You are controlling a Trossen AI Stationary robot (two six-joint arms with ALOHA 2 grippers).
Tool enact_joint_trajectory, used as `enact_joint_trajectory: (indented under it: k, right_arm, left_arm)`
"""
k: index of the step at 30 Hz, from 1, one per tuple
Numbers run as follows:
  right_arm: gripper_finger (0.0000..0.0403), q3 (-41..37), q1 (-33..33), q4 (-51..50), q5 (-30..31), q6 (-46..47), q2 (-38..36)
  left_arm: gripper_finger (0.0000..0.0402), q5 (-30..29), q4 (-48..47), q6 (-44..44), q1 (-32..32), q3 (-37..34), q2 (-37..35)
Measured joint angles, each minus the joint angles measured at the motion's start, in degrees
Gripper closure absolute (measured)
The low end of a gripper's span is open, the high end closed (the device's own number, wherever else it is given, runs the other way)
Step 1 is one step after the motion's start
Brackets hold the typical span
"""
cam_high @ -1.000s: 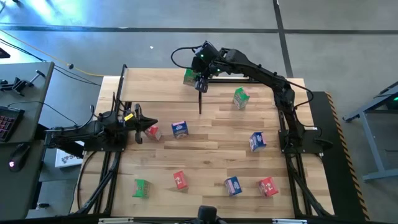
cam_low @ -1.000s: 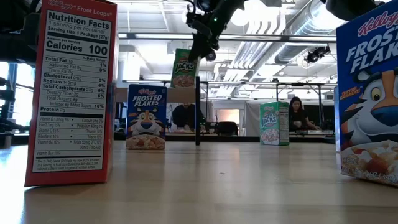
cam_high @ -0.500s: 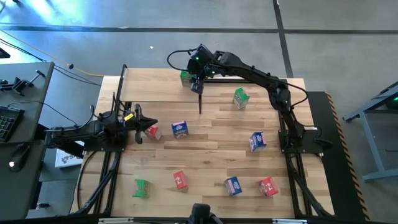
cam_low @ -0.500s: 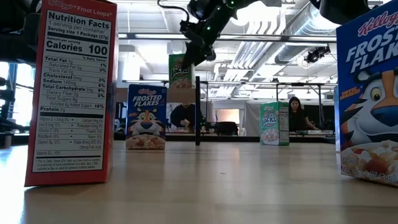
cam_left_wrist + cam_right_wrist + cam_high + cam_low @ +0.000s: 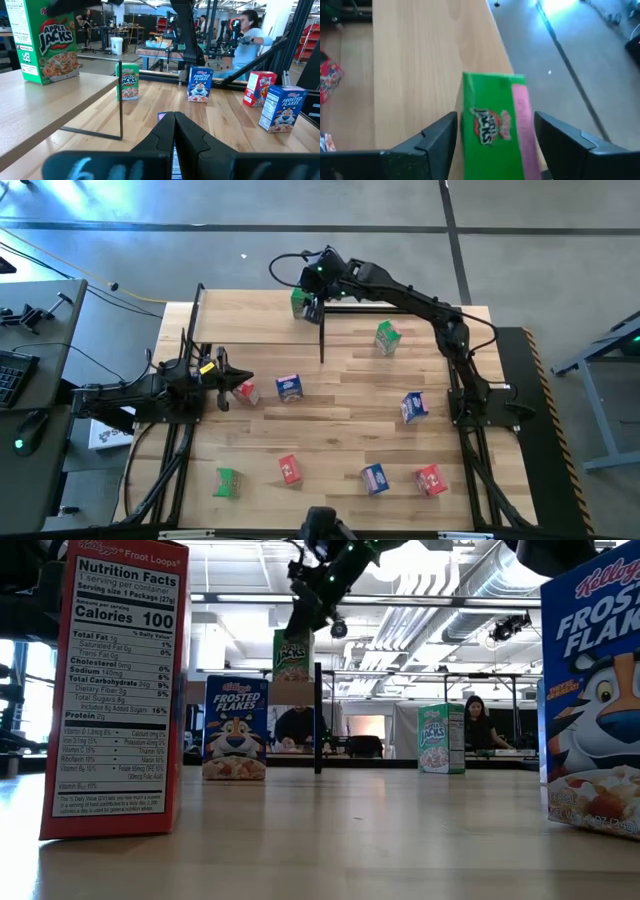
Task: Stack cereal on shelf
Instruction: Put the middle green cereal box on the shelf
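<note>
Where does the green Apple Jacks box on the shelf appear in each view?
High view: green Apple Jacks box at top centre, under the right gripper.
Low view: upper middle, left of the black post.
Left wrist view: upper left, on the shelf.
Right wrist view: centre, between open fingers.
Shared landmark: the black post.

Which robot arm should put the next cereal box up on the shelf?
Probably the right. Its right gripper is already over the shelf, open around a green box standing there. The left gripper waits in the air above a red box.
</note>
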Motion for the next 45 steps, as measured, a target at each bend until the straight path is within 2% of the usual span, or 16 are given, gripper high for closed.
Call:
enact_joint_trajectory:
  k: [6, 10, 14, 17, 20, 22, 27, 33, 45]
  right_arm:
    - [0.0162, 0.04, 2.25, -0.85, 3.57, -2.46, -4.06]
    - [0.0175, 0.15, 3.95, -6.08, 7.02, -1.52, -7.79]
    - [0.0231, 0.17, 4.36, -17.00, 9.69, 3.38, -8.90]
    - [0.0298, -0.75, 3.15, -21.55, 6.82, 7.69, -8.15]
    - [0.0370, -5.58, 2.41, -18.44, 6.21, 7.45, -7.80]
    - [0.0394, -8.74, 2.06, -14.90, 5.81, 7.21, -7.70]
    - [0.0379, -15.40, 0.41, -5.83, 4.78, 7.65, -7.72]
    - [0.0399, -20.75, 0.03, 3.75, 3.23, 8.02, -7.83]
    - [0.0402, -26.36, -0.55, 19.18, -0.47, 9.01, -7.81]
  left_arm:
    - [0.0398, 0.00, 0.02, 0.00, 0.02, 0.00, 0.01]
    - [0.0398, 0.00, 0.02, 0.00, 0.00, 0.01, 0.01]
    - [0.0398, 0.00, 0.00, -0.02, 0.02, -0.01, 0.00]
    - [0.0398, 0.00, 0.02, -0.01, 0.02, -0.01, 0.01]
    - [0.0398, 0.00, 0.02, -0.02, 0.02, 0.01, 0.00]
    - [0.0398, 0.00, 0.00, 0.00, 0.02, 0.01, 0.00]
    - [0.0398, 0.00, 0.01, -0.01, 0.01, 0.00, 0.00]
    - [0.0398, 0.00, 0.00, -0.01, 0.02, 0.01, 0.01]
    - [0.0398, 0.00, 0.00, -0.01, 0.02, -0.01, 0.00]
